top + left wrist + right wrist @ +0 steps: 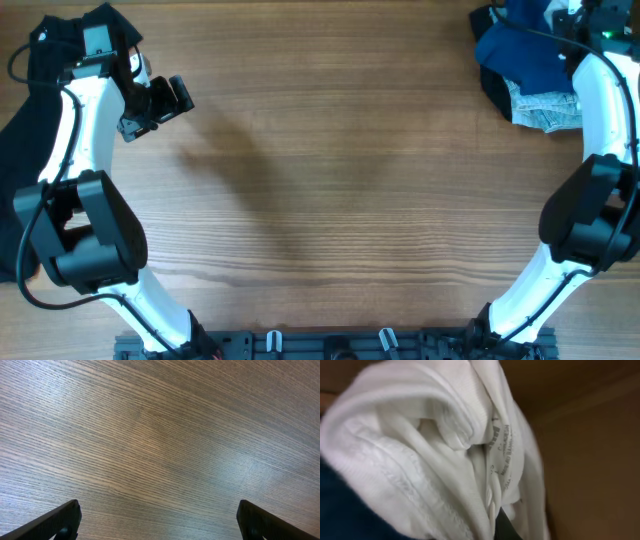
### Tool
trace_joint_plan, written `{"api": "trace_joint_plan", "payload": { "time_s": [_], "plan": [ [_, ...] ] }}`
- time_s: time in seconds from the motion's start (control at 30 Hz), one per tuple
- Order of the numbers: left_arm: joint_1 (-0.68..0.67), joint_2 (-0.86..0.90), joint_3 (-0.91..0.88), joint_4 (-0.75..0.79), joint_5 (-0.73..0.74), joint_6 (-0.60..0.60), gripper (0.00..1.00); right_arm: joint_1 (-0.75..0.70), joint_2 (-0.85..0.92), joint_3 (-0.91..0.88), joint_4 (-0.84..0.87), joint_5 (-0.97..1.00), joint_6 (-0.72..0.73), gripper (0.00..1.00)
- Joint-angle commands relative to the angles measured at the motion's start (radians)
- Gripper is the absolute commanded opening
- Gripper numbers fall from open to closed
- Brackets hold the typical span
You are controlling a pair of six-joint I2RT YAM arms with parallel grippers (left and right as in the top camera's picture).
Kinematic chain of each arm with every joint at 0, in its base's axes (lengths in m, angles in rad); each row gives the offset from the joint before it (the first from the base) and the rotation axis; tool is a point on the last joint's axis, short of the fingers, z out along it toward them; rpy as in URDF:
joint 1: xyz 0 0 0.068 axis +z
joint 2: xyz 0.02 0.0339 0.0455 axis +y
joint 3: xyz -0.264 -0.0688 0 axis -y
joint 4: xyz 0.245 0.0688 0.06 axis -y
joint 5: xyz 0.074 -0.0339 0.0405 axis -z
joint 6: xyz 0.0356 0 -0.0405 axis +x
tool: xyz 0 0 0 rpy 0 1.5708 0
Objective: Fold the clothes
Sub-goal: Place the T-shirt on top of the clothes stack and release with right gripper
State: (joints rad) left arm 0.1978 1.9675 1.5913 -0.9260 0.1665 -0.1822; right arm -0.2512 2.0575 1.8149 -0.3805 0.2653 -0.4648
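The white T-shirt (435, 445) fills the right wrist view as a bunched mass of thin fabric, with a printed neck label (502, 445) showing. Its folds run together at the bottom, beside one black finger of my right gripper (502, 527), which looks shut on the fabric. In the overhead view the right arm reaches to the far right corner (600, 20); only a bit of the shirt shows there. My left gripper (158, 110) hangs open and empty over bare wood at the far left, with both fingertips wide apart in the left wrist view (160, 525).
A navy-blue garment (520, 55) and a pale denim piece (545, 108) lie piled at the far right corner. A black garment (35, 55) lies along the left edge under the left arm. The wooden table (340, 180) spans the middle.
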Motion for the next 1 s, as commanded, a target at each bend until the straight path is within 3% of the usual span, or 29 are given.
{"api": "trace_joint_plan", "payload": {
  "time_s": [0.0, 0.13, 0.17, 0.2, 0.23, 0.4, 0.53, 0.67, 0.97],
  "plan": [
    [0.000, 0.016, -0.008, 0.003, 0.013, -0.010, 1.00, 0.040, 0.029, 0.019, -0.017, -0.176, 0.100, 0.04],
    [0.000, 0.016, -0.008, 0.003, 0.013, -0.010, 1.00, 0.059, 0.077, 0.019, -0.029, -0.268, 0.167, 0.05],
    [0.000, 0.016, -0.008, 0.003, 0.012, -0.010, 1.00, 0.063, 0.089, 0.019, -0.032, -0.267, 0.190, 0.25],
    [0.000, 0.016, -0.008, 0.003, 0.013, -0.010, 1.00, 0.065, 0.096, 0.019, -0.041, -0.267, 0.208, 0.75],
    [0.000, 0.016, -0.008, 0.003, 0.012, -0.010, 1.00, 0.067, 0.099, 0.018, -0.053, -0.267, 0.211, 1.00],
    [0.000, 0.016, -0.008, 0.004, 0.012, -0.010, 1.00, 0.067, 0.052, 0.019, -0.079, -0.272, 0.264, 1.00],
    [0.000, 0.016, -0.008, 0.010, 0.013, -0.010, 1.00, 0.067, -0.070, 0.019, -0.113, -0.396, 0.262, 1.00],
    [0.000, 0.016, -0.008, 0.010, 0.013, -0.010, 1.00, 0.053, -0.150, 0.019, -0.023, -0.390, 0.286, 1.00],
    [0.000, 0.016, -0.008, 0.010, 0.013, -0.010, 1.00, -0.056, 0.003, 0.018, 0.116, -0.371, 0.355, 1.00]
  ]
}}
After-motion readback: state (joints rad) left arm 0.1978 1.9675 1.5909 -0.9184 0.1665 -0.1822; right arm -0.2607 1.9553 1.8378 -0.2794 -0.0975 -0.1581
